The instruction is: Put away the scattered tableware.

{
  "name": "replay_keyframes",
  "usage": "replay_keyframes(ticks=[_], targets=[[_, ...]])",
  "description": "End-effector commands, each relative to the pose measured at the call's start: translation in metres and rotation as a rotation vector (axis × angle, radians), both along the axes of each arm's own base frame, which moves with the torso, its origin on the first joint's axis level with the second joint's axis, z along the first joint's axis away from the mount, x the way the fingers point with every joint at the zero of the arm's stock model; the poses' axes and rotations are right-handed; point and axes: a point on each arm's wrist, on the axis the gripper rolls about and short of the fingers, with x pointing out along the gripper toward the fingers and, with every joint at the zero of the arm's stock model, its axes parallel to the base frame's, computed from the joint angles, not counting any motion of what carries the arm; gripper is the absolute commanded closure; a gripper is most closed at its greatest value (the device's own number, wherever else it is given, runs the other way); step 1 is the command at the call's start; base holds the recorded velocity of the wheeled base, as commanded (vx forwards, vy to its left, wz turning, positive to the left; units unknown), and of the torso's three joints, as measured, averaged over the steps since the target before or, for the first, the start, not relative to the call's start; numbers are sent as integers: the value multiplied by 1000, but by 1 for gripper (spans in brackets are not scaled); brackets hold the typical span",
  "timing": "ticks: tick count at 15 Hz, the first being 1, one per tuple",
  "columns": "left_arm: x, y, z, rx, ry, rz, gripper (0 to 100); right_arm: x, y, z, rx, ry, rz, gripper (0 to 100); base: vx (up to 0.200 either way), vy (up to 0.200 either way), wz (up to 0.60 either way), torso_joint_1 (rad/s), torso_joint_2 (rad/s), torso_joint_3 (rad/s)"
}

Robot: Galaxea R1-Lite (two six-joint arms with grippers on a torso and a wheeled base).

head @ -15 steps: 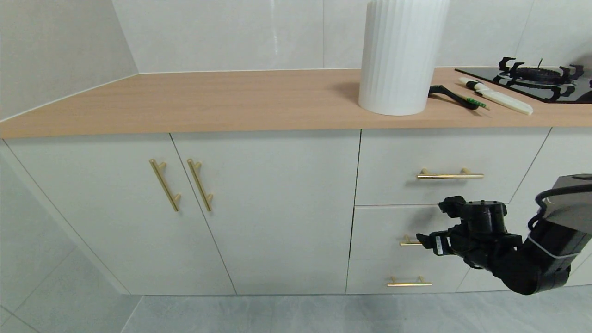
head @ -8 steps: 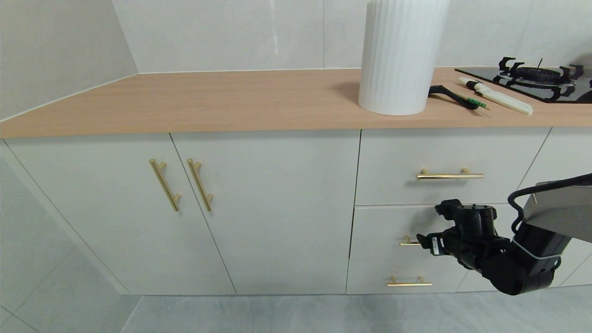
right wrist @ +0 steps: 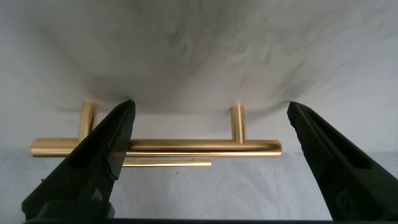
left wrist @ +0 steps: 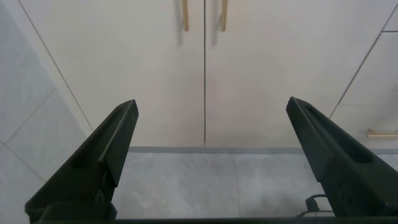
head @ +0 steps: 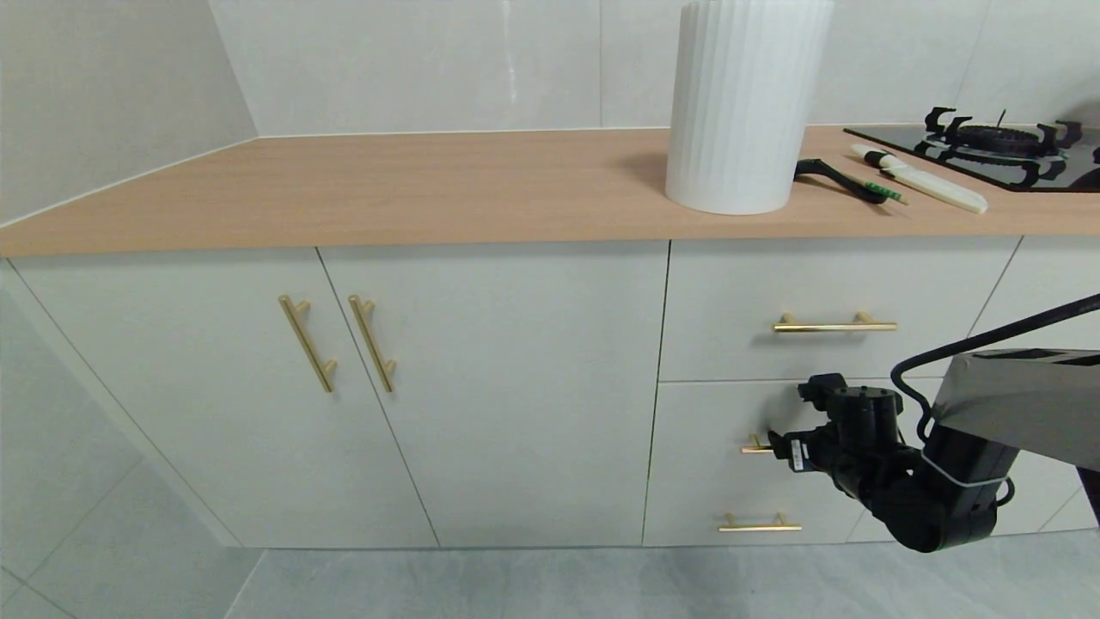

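Right gripper [right wrist: 210,107] edged nearer middle drawer handle [right wrist: 186,147], spread wide, perhaps touching, wooden counter [head: 387,189], tiled walls [head: 412,60].

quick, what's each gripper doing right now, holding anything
left gripper: open, empty
right gripper: open, empty, one jaw over the middle drawer handle, the other past its end

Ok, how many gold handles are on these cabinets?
5. Two upright handles on the left doors. Three on the drawers: top handle, middle handle partly behind the right hand, bottom handle. Others may sit out of frame.
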Motion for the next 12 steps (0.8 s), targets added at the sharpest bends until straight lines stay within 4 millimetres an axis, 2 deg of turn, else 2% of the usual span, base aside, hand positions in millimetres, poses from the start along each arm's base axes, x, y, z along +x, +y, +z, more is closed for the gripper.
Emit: replay_keyframes(ticks=[1, 7, 12], targets=[[0, 0, 0, 0, 1, 0, 0, 0, -1, -3, 0, 1, -5, 0, 0, 0, 0, 0, 0, 0], [0, 0, 0, 0, 1, 0, 0, -6, -2, -9, -11, 91, 2, 0, 0, 0, 0, 0, 0, 0], [0, 0, 0, 0, 1, 0, 0, -13, -3, -4, -5, 181, -1, 0, 0, 0, 0, 0, 0, 0]])
